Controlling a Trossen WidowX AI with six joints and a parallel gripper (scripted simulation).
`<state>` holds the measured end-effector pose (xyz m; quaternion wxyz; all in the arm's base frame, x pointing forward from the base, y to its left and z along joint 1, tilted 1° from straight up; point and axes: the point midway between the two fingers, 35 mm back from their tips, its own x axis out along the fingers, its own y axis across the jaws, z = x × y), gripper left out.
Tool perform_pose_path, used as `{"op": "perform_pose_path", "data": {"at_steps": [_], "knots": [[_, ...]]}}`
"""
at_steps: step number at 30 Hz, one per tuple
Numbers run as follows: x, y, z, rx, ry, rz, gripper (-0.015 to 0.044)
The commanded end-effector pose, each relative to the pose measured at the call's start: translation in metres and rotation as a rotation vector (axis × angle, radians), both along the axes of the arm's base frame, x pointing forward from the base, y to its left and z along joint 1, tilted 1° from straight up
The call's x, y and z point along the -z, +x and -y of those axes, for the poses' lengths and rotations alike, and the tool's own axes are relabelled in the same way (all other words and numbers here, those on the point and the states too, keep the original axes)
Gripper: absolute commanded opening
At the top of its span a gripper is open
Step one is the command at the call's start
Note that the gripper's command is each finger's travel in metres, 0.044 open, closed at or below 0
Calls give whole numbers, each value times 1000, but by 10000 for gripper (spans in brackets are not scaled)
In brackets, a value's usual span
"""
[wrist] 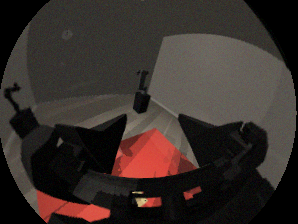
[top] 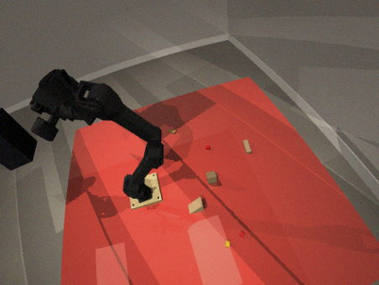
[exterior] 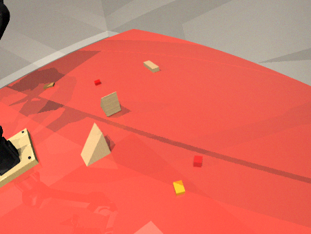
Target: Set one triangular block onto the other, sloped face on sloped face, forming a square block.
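In the exterior view, the nearest is a small yellow block (top: 227,243) (exterior: 179,187) on the red table top (top: 272,189) (exterior: 223,120) (wrist: 151,155). Just beyond it, apart, is one small red cube (top: 242,234) (exterior: 197,161).

Next comes the nearer triangular block (top: 196,205) (exterior: 96,146), which rests on the table with its pointed part upward. To the left of it in this view, the cream base plate (top: 155,180) (exterior: 29,151) carries the black arm (top: 136,123) (exterior: 7,156). The farther triangular block (top: 211,177) (exterior: 111,104) also rests on the table, near the first but not touching; the two are not yet joined into a square block.

Behind are another red cube (top: 208,147) (exterior: 98,82), a small brownish piece (top: 172,132) (exterior: 49,85) in shadow, and a long wooden block (top: 247,147) (exterior: 151,66), the farthest.

The gripper (top: 42,98) (wrist: 153,116) is raised away from both triangular blocks. Its fingers stand wide apart, with nothing between them.
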<state>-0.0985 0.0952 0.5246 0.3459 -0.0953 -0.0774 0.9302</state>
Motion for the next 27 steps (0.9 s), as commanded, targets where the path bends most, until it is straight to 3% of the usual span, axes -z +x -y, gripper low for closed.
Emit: {"op": "perform_pose_path", "data": {"at_steps": [1,13,20,27], "knots": [[1,-1,-1,6,2,6,426],[51,-2,-88,360,4,426,440],[91,39,-145,524,-111,642,440],[131,98,-179,670,-303,711,440]]}}
